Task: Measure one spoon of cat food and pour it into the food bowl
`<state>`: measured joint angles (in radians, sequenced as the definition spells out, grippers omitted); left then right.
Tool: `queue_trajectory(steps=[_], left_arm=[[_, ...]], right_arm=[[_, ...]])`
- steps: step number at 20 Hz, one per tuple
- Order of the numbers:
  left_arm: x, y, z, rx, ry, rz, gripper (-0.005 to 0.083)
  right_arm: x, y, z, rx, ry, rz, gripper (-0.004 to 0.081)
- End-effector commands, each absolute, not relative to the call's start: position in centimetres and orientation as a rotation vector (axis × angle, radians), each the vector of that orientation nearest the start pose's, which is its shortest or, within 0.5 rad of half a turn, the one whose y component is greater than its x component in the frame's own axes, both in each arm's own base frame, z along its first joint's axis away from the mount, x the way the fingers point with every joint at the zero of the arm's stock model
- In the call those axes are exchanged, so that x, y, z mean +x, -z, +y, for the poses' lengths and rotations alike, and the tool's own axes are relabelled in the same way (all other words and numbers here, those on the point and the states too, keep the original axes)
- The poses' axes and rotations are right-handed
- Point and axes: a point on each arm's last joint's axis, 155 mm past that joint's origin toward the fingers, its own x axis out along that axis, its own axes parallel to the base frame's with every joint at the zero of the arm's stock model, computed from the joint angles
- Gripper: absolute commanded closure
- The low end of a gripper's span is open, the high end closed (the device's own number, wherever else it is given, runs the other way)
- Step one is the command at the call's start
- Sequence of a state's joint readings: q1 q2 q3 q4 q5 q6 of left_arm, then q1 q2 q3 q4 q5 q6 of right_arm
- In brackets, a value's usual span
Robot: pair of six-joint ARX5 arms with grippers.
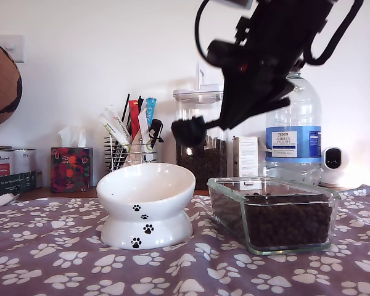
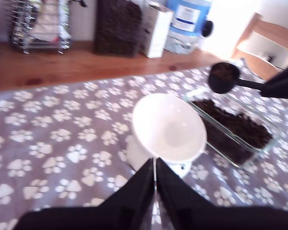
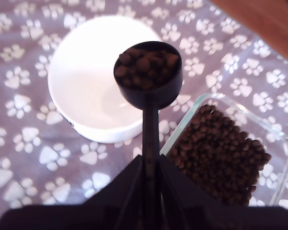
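One heaped load of cat food (image 3: 146,67) is carried in the spoon (image 3: 149,76), whose flat handle is pinched between the fingers of my second claw (image 3: 150,179). In the exterior view the spoon's cup (image 1: 188,131) is held in the air at about one o'clock from the food bowl (image 1: 147,206), above the gap between that bowl and the glass dish (image 1: 272,213), touching neither. In the second wrist view the cup is seen partly over the bowl's white rim (image 3: 62,103) and partly over the paw-print cloth.

The food bowl is seen empty in both wrist views, its inside plain white, and it stands on its pedestal on the bench (image 1: 61,259), which is covered by a purple cloth with white paw prints. The glass dish, loaded with more brown kibble (image 3: 218,155), is set just beside the bowl, at three o'clock from it in the exterior view; the two are close but apart.

My first claw (image 2: 155,179) is pressed together with nothing between its fingers, and it is held above the bench near the bowl; in its own view the bowl's rim (image 2: 169,125) lies just past the fingertips.

Behind the bowl in the exterior view, a wire rack of sachets (image 1: 131,145) is seen at eleven o'clock, a tall jar of kibble (image 1: 200,139) at one o'clock, and a large water bottle (image 1: 293,132) farther toward two o'clock.
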<state>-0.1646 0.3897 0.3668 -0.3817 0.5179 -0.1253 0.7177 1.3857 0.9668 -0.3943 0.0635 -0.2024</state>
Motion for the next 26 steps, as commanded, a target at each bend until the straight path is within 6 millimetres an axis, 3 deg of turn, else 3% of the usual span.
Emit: queue_trajectory(steps=[1,5,10,26], left_arm=[[21.1,-16.2,-13.5,-0.186,0.678,0.48,0.0793],[20.6,-14.3,-15.2,-0.177,0.739,0.575,0.0793],[20.4,-12.1,-16.3,-0.173,0.77,0.679,0.0793],[20.2,-11.8,-16.8,-0.172,0.79,0.695,0.0793]], right_arm=[[30.8,-13.7,26.0,-0.532,-0.703,0.689,0.0782],[31.7,-13.8,27.5,-0.57,-0.712,0.684,0.0782],[33.4,-13.1,27.0,-0.724,-0.673,0.684,0.0782],[34.7,-12.6,28.0,-1.019,-0.645,0.596,0.0782]])
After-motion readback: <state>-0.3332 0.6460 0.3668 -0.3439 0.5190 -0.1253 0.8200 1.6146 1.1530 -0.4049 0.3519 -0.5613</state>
